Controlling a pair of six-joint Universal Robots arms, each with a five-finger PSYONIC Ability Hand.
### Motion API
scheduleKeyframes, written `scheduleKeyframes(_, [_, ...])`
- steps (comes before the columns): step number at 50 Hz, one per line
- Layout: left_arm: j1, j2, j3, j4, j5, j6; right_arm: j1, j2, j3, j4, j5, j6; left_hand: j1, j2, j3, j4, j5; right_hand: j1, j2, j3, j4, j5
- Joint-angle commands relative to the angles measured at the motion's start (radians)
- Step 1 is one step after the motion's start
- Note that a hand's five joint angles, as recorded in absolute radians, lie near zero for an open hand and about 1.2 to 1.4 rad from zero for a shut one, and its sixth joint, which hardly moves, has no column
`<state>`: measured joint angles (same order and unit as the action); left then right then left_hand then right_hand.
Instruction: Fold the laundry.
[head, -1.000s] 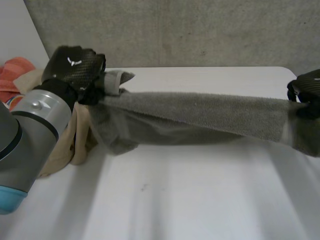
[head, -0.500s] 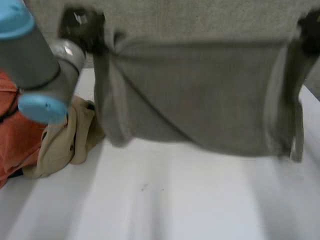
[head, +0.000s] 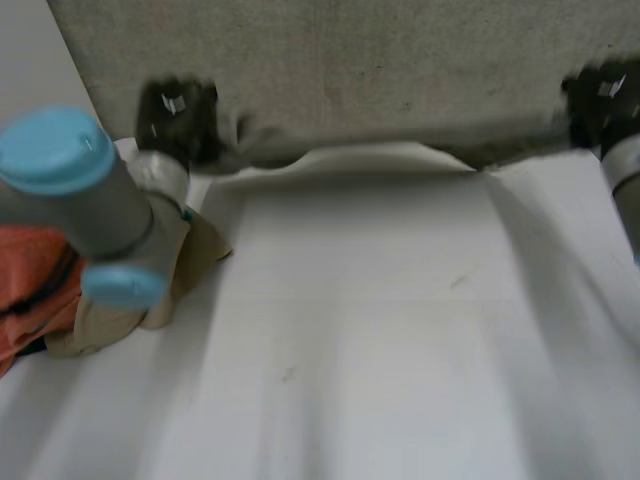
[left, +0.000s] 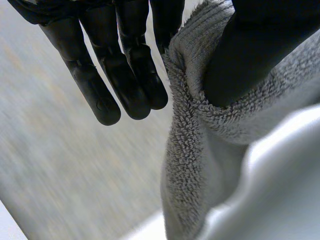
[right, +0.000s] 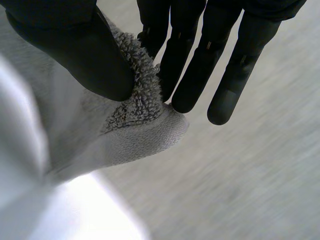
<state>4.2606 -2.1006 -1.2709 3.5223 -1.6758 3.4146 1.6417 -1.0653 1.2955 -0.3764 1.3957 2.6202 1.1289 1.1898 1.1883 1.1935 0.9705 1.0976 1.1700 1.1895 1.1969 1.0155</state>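
The left hand (left: 118, 75) pinches one end of the grey towel (left: 190, 150) between its thumb and a finger. The right hand (right: 197, 65) pinches a corner the same way. The towel is stretched between them, up over the far side of the worktop (head: 350, 350).

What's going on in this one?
The robot holds a grey towel stretched between its two hands above the far side of the white table. The left hand pinches one end between thumb and fingers; the right hand pinches a corner at the other. A pile of clothes lies by the left arm.
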Motion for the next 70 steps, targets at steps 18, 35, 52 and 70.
scheduleKeyframes(18, [-0.057, 0.137, -0.292, -0.206, 0.122, 0.391, -0.099, 0.004, 0.226, 0.205, -0.061, -0.105, -0.748, -0.809, -0.807, -0.813, -0.764, 0.299, 0.226, 0.207, 0.199, 0.206])
scheduleKeyframes(35, [-0.076, -0.078, -0.078, -0.506, 0.295, 0.689, -0.108, 0.016, 0.229, 0.2, -0.06, -0.109, -0.684, -0.745, -0.743, -0.748, -0.7, 0.299, 0.226, 0.207, 0.199, 0.206])
scheduleKeyframes(52, [-0.047, -0.113, 0.019, -0.585, 0.223, 0.629, -0.132, 0.016, 0.229, 0.241, -0.058, -0.149, 0.267, 0.206, 0.208, 0.203, 0.251, 0.299, 0.226, 0.207, 0.199, 0.206])
scheduleKeyframes(70, [-0.054, 0.295, -0.444, -0.735, 0.102, 0.517, -0.318, -0.229, 0.337, 0.835, -0.033, -0.736, 0.267, 0.206, 0.208, 0.203, 0.251, 0.299, 0.226, 0.207, 0.199, 0.206])
